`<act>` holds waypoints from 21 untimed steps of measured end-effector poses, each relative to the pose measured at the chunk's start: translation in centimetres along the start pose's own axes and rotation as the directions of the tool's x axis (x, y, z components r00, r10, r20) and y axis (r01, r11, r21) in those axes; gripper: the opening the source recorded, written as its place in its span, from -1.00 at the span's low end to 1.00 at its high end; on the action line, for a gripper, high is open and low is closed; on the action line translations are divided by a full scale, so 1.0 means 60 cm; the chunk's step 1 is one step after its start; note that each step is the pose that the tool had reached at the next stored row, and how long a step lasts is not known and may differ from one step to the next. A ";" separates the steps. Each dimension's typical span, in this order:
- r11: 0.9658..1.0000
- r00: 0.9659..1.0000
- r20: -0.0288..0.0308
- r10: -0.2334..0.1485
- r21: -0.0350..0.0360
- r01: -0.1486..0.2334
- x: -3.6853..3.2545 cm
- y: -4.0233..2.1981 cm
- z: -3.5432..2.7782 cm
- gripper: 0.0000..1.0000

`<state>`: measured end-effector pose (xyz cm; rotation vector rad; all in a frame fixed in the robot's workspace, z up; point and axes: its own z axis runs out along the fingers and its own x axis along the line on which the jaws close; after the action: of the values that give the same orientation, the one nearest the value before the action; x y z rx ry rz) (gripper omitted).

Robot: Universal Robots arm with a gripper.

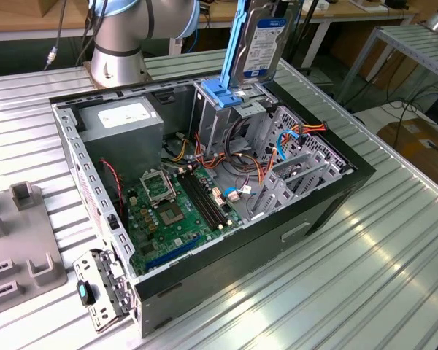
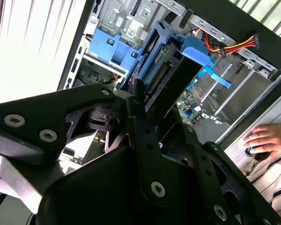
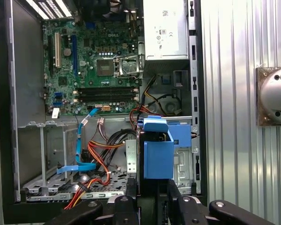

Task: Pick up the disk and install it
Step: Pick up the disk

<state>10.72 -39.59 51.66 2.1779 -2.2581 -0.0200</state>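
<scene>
1 disk (image 1: 261, 40) upright above drive cage (image 1: 204, 124) | fingers (image 3: 126, 206) clamped on disk | open case (image 1: 277, 240): motherboard (image 1: 175, 211), cables (image 3: 97, 161)

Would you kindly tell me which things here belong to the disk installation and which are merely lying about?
Job in hand: the disk, the end effector gripping it, the drive cage beneath, the open computer case.
Lying about: grey fixture, power supply, motherboard, a person's hand.

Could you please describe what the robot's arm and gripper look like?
The arm is a rounded silver-grey column with a light blue joint cap. In the second wrist view, the gripper is a black angular linkage fastened with silver screws.
</scene>
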 end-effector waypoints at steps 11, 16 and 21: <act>1.000 1.000 -0.001 0.000 0.000 0.000 0.008 0.000 0.000 -0.30; 1.000 1.000 -0.007 0.000 0.000 0.000 0.032 -0.001 0.000 -0.30; 1.000 1.000 -0.013 0.000 0.000 0.000 0.051 -0.002 0.000 -0.30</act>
<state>10.71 -42.68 51.67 2.1716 -2.2518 -0.0054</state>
